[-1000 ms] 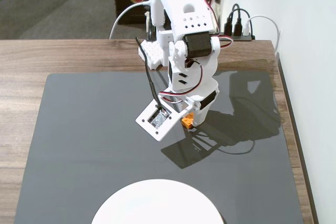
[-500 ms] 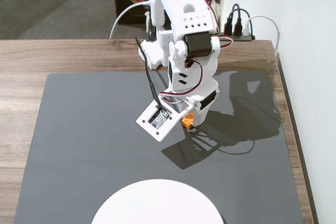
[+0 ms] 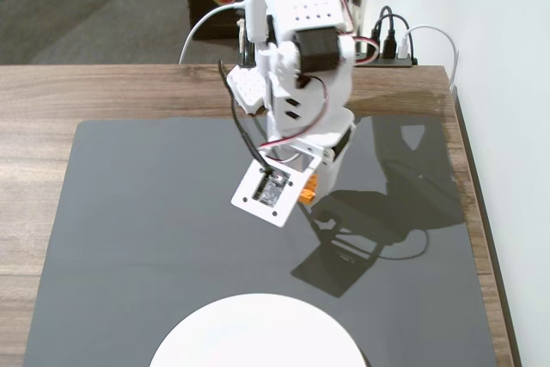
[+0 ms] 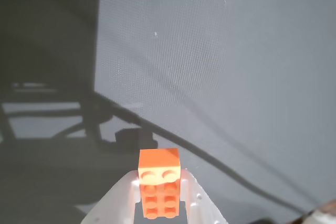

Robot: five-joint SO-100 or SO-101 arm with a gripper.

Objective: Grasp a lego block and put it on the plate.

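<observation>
So the claw (image 4: 160,195) was clamped on the lego block (image 4: 159,187), one white finger (image 4: 116,199) pressed against each long side of it. In the wrist view the orange brick stuck out past the fingertips, studs facing the camera, with nothing but dark mat (image 4: 236,66) behind it and the arm's shadow spread across that mat. The brick looked clear of the mat, its own little dark shadow sitting a bit beyond it, not touching.

From the fixed view you could barely see the block (image 3: 308,191), just an orange sliver peeking out from under the white arm (image 3: 296,58), tucked behind the wrist camera's white mounting plate (image 3: 271,189). Most of it was hidden by the arm itself.

The plate (image 3: 258,333) was at the near edge of the mat, cut off by the bottom of the frame, well apart from the block and on the camera's side of it. Only open mat lay between the block and the plate.

Beyond the block, at the far edge of the wooden surface (image 3: 103,92), there was a white cable (image 3: 202,27) looping behind the arm and a black power strip (image 3: 391,51) with plugs in it up against the wall. All of that sat on the opposite side of the block from the plate.
</observation>
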